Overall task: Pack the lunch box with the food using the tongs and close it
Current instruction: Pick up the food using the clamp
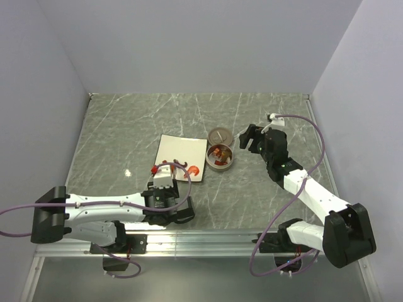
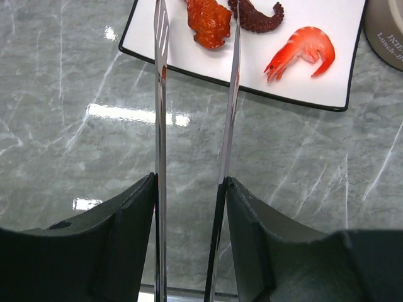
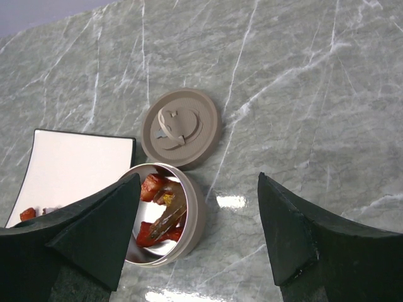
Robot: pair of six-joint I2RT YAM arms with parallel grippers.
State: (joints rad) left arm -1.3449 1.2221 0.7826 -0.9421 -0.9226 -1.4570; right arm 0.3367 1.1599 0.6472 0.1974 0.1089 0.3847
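While the left gripper (image 2: 191,182) is clamped on the thin silver tongs (image 2: 160,126), their slim arms reach ahead of it over the white plate (image 2: 302,82), where a red shrimp (image 2: 302,53), an orange chunk (image 2: 210,22) and a dark tentacle (image 2: 255,16) lie. The right gripper (image 3: 198,181) stands wide apart; by its left finger sits the round tin (image 3: 195,217) holding red-brown food (image 3: 160,214), its lid (image 3: 181,128) flat just beyond

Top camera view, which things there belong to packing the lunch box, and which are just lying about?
Belongs to the job:
lunch box, already holding some pieces
lid, off, beside the box
food
tongs, gripped in the left claw

Just lying about:
white plate under the food
table
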